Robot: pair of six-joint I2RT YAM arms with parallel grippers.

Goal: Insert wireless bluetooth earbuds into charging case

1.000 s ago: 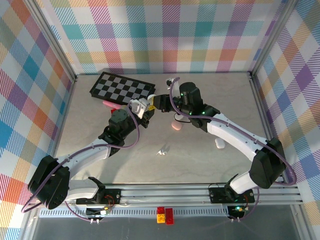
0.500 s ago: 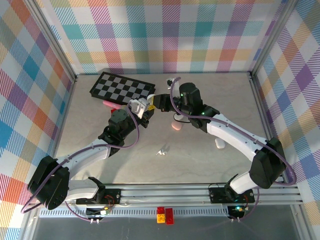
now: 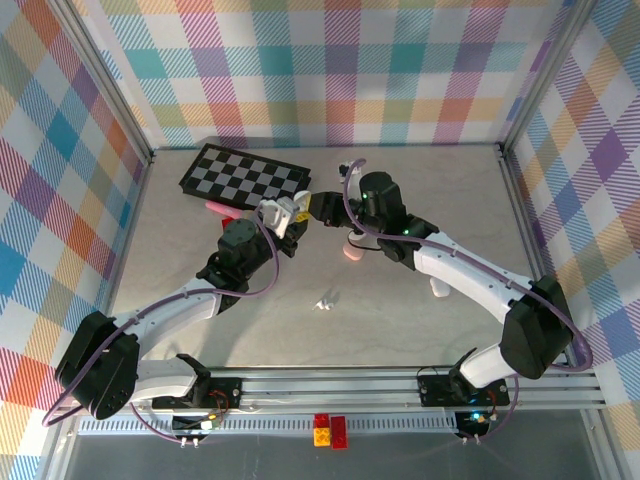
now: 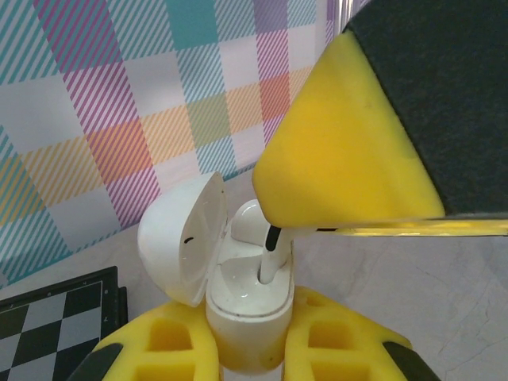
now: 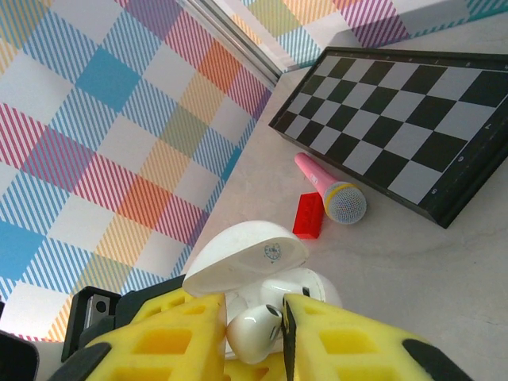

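Before plaid walls [image 3: 340,70], right fingers [image 5: 171,341] pinch an earbud [image 5: 254,333] in the case [image 4: 246,305] left fingers [image 4: 167,349] clamp.

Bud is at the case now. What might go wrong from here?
1. The earbud, pinched in the right gripper, looks only partly in the case. Letting go now may leave it unseated.
2. The right gripper crowds the open lid. Pushing down could knock it, or twist the case in the left gripper, which clamps just its base.
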